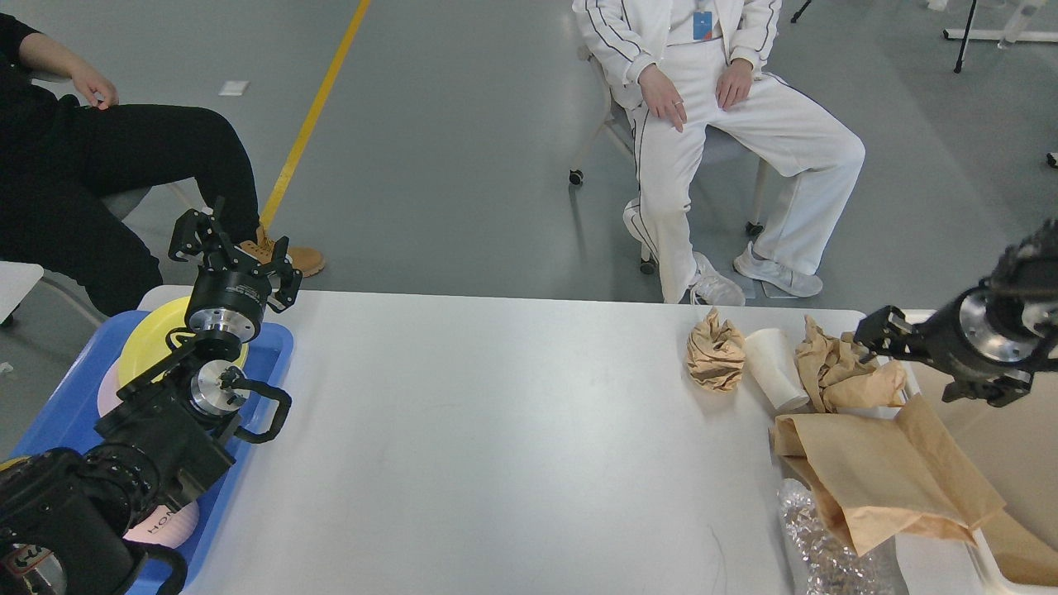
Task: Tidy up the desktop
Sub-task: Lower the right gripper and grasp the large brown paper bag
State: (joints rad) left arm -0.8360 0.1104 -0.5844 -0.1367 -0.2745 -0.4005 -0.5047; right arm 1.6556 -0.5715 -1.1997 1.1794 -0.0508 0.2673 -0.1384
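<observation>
The white desktop [496, 446] fills the lower view. At its right end lie a crumpled brown paper ball [715, 351], a tipped white paper cup [775, 355], a second crumpled brown paper [843, 368], a flat brown paper bag [876, 479] and crinkled clear plastic [826, 545]. My right gripper [868, 337] sits at the upper right edge of the second crumpled paper. Its fingers are wide open, and they do not hold the paper. My left gripper [231, 248] is open and empty, raised above the blue tray [269, 355].
The blue tray at the left end holds a yellow plate [153, 335] and a pink plate [165, 521]. A cream bin [988, 549] stands at the right edge, partly under the paper bag. Two people sit beyond the far edge.
</observation>
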